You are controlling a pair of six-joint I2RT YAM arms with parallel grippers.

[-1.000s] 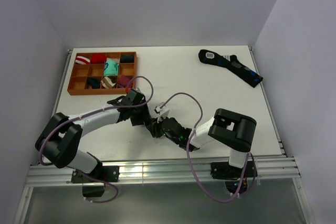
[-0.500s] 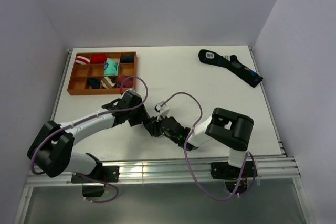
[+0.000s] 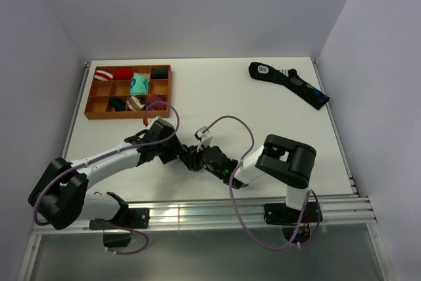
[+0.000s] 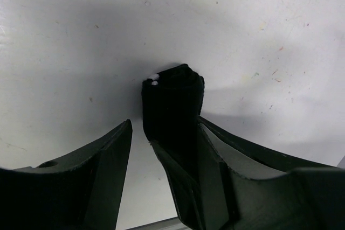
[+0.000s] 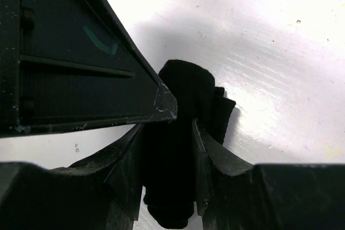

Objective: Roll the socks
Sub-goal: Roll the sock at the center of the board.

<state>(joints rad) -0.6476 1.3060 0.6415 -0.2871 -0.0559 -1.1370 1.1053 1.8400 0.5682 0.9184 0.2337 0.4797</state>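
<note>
- The brown tray (image 3: pixel 90 100) sits past the left tool, up and to its left. Many of its little boxes hold rolled socks (image 3: pixel 138 85). I think those ones are done. A few boxes look bare.
- A long dark sock (image 3: pixel 289 82) with blue spots lies flat, far off past the right tool and well apart from both tools. It has not been rolled yet, so I think it is left to do.
- A small black sock (image 5: pixel 186 87) is right between the two tools, low over the surface and close to the arms' side. It looks bunched up into a short lump. I think this is the roll being made now, and it is not in the tray yet.
- The right tool (image 5: pixel 168 133) is squeezed narrow on the black sock, with one finger on each side.
- The left tool (image 4: pixel 164 130) is spread wider. The sock leans on one finger, and there is a gap at the other finger.
- In the top view the two tools are tip to tip.
- The room is plain, with pale walls (image 3: pixel 197 4) on three sides.
- The surface (image 3: pixel 230 90) is white and flat, with tiny specks and a dark shadow under the tools.
</note>
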